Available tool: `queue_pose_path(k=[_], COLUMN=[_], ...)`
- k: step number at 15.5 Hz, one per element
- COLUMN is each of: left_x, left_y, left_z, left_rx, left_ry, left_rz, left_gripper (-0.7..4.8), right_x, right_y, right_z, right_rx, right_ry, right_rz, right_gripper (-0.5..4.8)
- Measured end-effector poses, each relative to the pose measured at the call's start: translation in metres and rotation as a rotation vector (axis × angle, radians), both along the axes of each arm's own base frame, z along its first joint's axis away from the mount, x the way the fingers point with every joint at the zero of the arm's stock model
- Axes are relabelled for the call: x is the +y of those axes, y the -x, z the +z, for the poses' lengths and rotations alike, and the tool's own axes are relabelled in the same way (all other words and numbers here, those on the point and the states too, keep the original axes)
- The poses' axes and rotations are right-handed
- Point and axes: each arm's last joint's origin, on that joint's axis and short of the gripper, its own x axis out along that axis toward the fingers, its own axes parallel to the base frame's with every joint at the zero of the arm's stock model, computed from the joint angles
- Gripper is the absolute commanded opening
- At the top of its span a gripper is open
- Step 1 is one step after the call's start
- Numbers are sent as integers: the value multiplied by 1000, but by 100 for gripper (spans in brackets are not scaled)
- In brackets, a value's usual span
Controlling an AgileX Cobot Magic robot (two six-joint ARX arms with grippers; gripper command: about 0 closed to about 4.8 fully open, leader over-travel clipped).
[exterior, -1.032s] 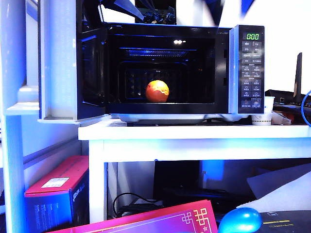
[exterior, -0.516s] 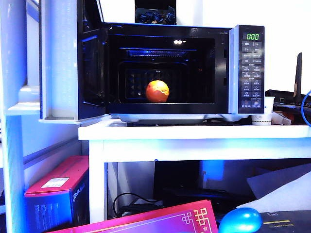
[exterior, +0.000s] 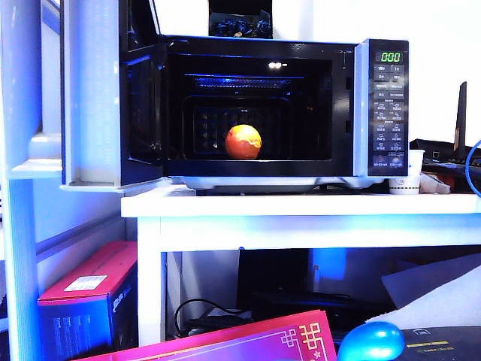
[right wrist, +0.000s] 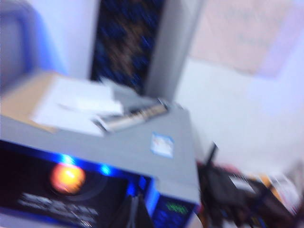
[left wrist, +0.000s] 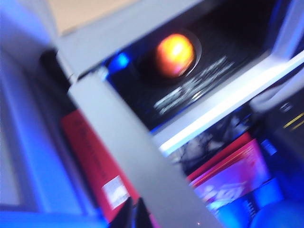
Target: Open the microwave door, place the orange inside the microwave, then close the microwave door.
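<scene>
Glossy black microwave [exterior: 301, 105]; smooth orange [exterior: 243, 141]; matt white table [exterior: 301, 204].

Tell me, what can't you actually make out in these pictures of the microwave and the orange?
- Both arms: absent from the exterior view.
- Left gripper: shut fingertips, cut off by the left wrist view's edge, motion-blurred.
- Right gripper: shut, blurred in the right wrist view.
- Button labels on the microwave: too small.
- The microwave door's glass front: faces away.
- The orange's underside: hidden in the dark interior.
</scene>
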Motion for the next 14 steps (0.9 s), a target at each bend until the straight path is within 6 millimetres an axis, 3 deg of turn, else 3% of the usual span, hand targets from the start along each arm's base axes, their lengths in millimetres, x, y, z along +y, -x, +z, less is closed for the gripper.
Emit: queue_pose_path(k=[5,8,11,14], left_x=[-13,-19,-27,-49], left_y=[-27,-37,-49,-66], left_z=[-28,-32,-37,-50], left_rx=[119,119,131,196], left_ry=[-52,-28,50,256], left_rz=[-11,-38,-135,-385], left_gripper=[21,21,21,21], right_x=[-7,-10,-13,-12], right_y=[23,33,40,38], right_z=[13,19,23,23], right_rx=[-86,-142,-174,-169], right_ry=[-41,-61,-74,-73], right_rz=[130,181,187,188], right_gripper=[10,8,8,8])
